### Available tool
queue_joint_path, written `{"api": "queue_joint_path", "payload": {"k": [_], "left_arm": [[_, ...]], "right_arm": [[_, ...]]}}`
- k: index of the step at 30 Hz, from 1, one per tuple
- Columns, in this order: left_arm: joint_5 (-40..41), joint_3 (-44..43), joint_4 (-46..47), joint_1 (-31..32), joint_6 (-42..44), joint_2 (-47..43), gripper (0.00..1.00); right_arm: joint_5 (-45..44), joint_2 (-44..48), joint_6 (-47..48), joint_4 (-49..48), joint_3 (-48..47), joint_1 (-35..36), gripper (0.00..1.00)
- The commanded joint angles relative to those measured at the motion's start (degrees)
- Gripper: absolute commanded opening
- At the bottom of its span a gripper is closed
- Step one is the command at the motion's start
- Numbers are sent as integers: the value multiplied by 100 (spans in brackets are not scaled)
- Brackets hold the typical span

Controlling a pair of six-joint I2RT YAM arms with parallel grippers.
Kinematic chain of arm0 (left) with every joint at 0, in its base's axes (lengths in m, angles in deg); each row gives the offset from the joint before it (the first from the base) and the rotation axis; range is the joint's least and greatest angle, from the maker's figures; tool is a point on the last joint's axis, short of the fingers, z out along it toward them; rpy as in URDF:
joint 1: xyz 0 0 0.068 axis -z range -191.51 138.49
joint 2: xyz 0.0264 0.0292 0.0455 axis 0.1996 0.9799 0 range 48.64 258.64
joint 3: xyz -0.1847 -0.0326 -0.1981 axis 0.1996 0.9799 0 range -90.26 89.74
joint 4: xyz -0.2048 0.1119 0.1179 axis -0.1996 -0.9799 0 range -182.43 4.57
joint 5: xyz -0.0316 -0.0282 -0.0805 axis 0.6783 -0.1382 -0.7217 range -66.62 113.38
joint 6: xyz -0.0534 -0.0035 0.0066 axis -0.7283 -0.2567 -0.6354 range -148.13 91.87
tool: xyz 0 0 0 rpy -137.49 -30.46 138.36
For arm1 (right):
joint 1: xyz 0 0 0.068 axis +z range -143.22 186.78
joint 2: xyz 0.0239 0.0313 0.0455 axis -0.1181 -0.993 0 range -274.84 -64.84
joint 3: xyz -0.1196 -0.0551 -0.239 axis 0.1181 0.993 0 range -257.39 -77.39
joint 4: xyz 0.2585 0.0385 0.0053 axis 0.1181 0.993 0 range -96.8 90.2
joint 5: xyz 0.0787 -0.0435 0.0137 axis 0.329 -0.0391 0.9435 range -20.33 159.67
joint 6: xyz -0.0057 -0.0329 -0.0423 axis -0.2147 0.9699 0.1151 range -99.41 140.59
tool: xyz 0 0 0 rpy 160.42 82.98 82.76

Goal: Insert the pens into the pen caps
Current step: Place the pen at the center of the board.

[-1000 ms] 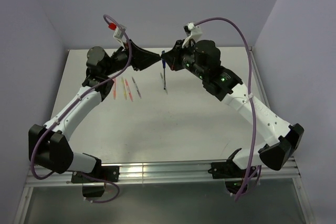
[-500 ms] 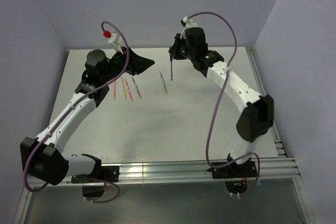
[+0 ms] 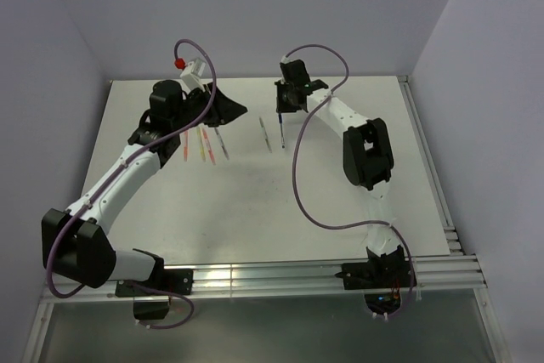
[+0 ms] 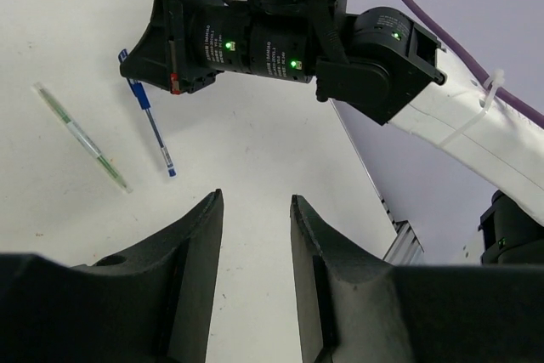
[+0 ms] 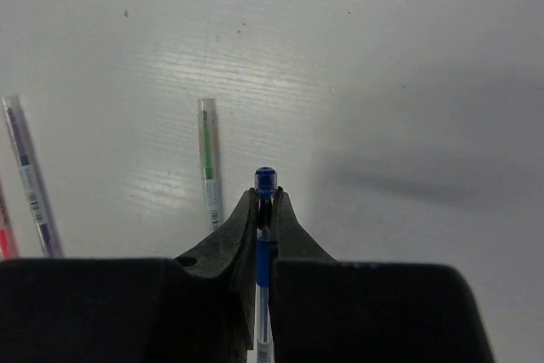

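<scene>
My right gripper (image 3: 283, 106) hangs over the far middle of the table, shut on the blue pen (image 3: 282, 123), which points down from it. In the right wrist view the fingertips (image 5: 248, 210) pinch the blue pen (image 5: 265, 178) just behind its short blue end piece; I cannot tell if that piece is a cap. My left gripper (image 3: 236, 110) hovers to the left, open and empty (image 4: 255, 210), facing the blue pen (image 4: 156, 131). A green-clear pen (image 3: 266, 135) lies flat on the table between the two grippers. No loose pen caps are in view.
Four more pens lie in a row under the left arm: red (image 3: 184, 144), yellow, orange (image 3: 202, 144) and grey (image 3: 221, 142). The grey pen (image 5: 30, 178) and green-clear pen (image 5: 208, 174) show beneath the right gripper. Walls close off the back and both sides.
The two grippers stood tip to tip; they have drawn apart. The right arm came down toward the table carrying the blue pen, and the left gripper pulled back to the left.
</scene>
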Motion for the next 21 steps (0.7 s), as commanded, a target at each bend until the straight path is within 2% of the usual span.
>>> {"api": "queue_joint_path", "payload": {"k": [1, 11, 21], "left_arm": [[-95, -264, 61, -16, 74, 29, 41], [-209, -255, 79, -25, 30, 90, 41], [-306, -255, 114, -25, -23, 143, 41]], "right_arm": [[-161, -95, 76, 82, -300, 27, 0], [-3, -447, -3, 91, -230, 27, 0], [-2, -474, -29, 38, 52, 36, 11]]}}
